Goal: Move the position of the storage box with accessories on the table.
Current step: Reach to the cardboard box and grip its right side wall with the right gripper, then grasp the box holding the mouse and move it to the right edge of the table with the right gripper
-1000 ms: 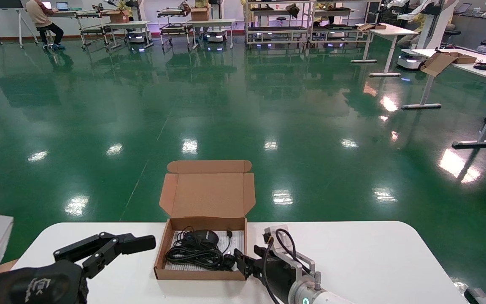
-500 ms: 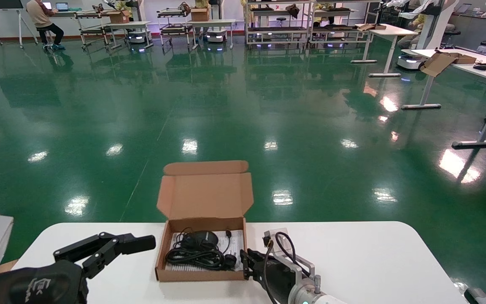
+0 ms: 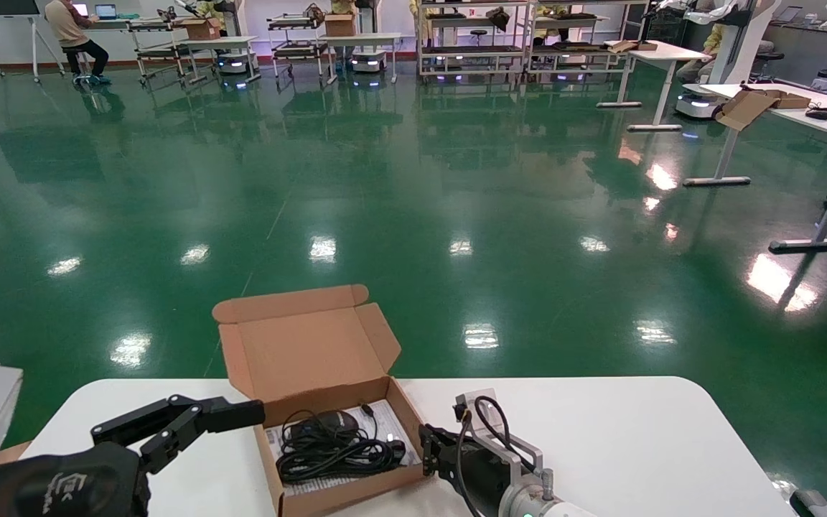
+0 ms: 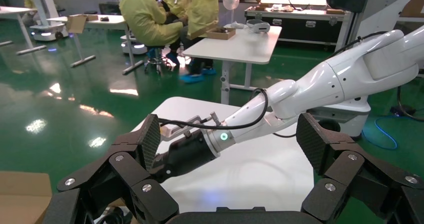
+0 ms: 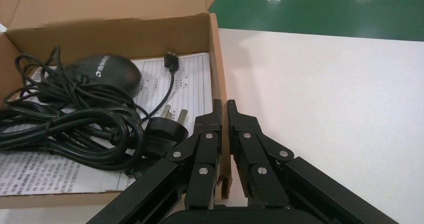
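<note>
my right gripper [image 5: 223, 108] is pinched shut on the storage box [image 3: 327, 424] side wall, so i can drag it across the table [image 3: 600, 431] with the mouse and cable [image 3: 331, 449] riding inside. the box sits skewed at the near-centre, lid open. left gripper [image 3: 191, 420] waits beside it, jaws spread wide.

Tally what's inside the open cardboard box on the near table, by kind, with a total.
Mouse: 1
Cable bundle with plug: 1
Printed sheet: 1
Total: 3, all in the box that the right gripper clamps by its side wall.
</note>
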`<act>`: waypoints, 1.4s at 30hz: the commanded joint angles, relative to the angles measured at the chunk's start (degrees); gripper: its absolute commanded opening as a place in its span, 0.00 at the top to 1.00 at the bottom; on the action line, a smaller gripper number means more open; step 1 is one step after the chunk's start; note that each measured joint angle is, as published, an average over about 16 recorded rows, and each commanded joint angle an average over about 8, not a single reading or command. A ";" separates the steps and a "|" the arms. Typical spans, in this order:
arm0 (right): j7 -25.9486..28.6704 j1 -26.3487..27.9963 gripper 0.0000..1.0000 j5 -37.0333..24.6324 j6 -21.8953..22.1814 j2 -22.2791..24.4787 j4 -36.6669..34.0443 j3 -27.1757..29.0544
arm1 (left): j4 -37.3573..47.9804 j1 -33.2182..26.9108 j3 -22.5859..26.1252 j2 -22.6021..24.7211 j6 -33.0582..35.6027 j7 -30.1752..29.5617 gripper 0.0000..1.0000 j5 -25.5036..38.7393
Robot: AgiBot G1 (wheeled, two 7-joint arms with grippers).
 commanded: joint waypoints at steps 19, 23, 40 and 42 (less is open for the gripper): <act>-7.05 11.82 1.00 2.88 -18.15 2.69 -12.53 2.71 | 0.00 0.00 0.00 0.00 0.00 0.00 0.00 0.00; -7.49 15.63 1.00 3.20 -23.94 5.32 -15.82 3.29 | 0.00 0.00 0.00 0.00 0.00 0.00 0.00 0.00; -7.42 26.98 1.00 2.12 -38.94 24.04 -25.83 3.13 | 0.00 0.00 0.00 0.00 0.00 0.00 0.00 0.00; -7.60 27.09 1.00 2.29 -40.15 26.50 -26.65 3.27 | 0.00 0.00 0.00 0.00 0.00 0.00 0.00 0.00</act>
